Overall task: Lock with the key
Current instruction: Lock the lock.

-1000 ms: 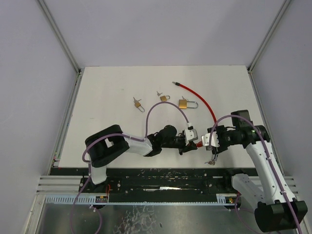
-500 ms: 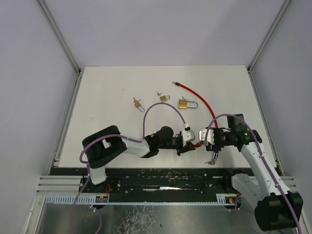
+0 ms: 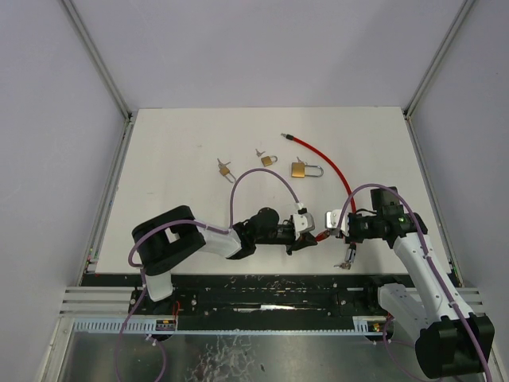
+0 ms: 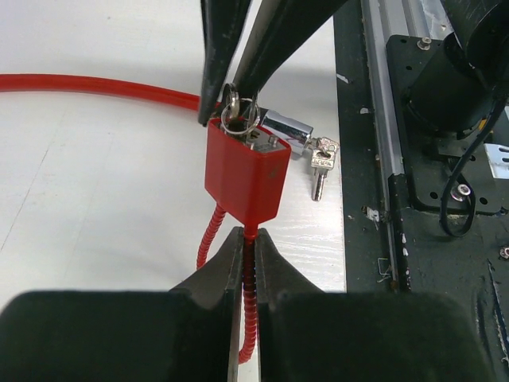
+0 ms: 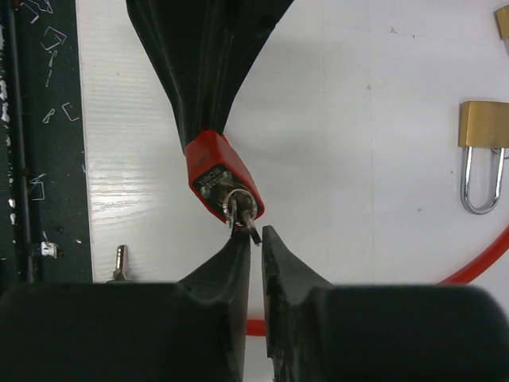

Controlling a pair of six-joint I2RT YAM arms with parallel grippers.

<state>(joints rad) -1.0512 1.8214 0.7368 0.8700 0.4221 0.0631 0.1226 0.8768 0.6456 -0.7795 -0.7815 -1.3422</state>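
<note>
Top camera looks down from behind; both wrist cameras closely face the red lock (image 4: 242, 179), oppositely

The left arm (image 3: 215, 237) lies low, stretched out to the right. The left pincer (image 4: 248, 248) is clamped tight on the red cable (image 4: 208, 231). The right arm (image 3: 421, 255) bends at the elbow and reaches left. The right pincer (image 5: 254, 239) faces the left one tip to tip, its fingers drawn narrow around the key (image 5: 245, 219).

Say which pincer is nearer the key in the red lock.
Right. The right pincer is at the key itself; the left pincer clamps the red cable beyond the lock's other end.
</note>
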